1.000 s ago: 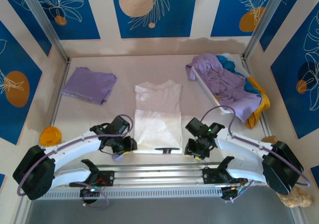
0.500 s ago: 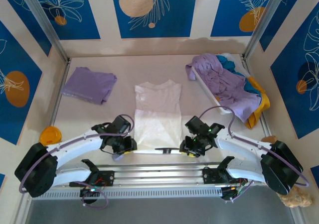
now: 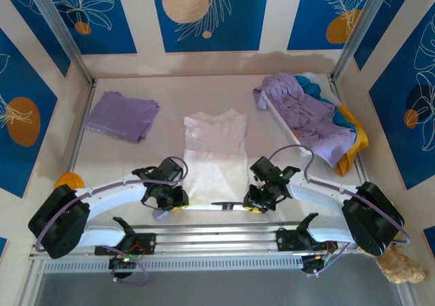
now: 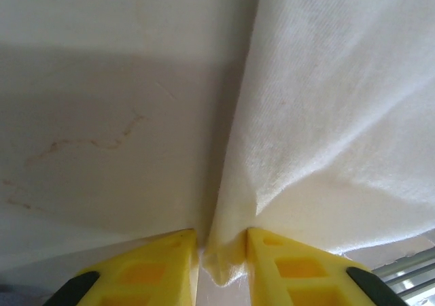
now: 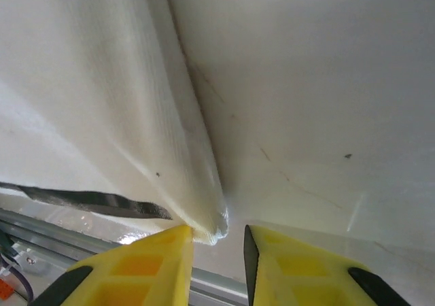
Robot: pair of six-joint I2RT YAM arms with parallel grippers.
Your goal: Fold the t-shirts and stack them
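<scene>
A white t-shirt (image 3: 215, 153) lies flat, folded into a long strip, in the middle of the table, with a black printed patch (image 3: 228, 204) at its near hem. My left gripper (image 3: 178, 202) is at its near left corner. In the left wrist view the cloth corner (image 4: 224, 258) sits between the yellow fingers of that gripper (image 4: 222, 251), touching the right one, a thin gap beside the left one. My right gripper (image 3: 253, 205) is at the near right corner; in its wrist view that gripper (image 5: 219, 251) stands narrowly open, the corner (image 5: 207, 228) against its left finger only.
A folded lavender t-shirt (image 3: 122, 115) lies at the back left. A white bin (image 3: 282, 126) at the back right holds a heap of lavender, teal and yellow-orange shirts (image 3: 309, 112). An orange object (image 3: 66, 181) lies at the left edge. A metal rail (image 3: 217, 228) runs along the near edge.
The right gripper has slid inward onto the shirt's near right corner and both grippers' jaws have narrowed. The shirt still lies flat.
</scene>
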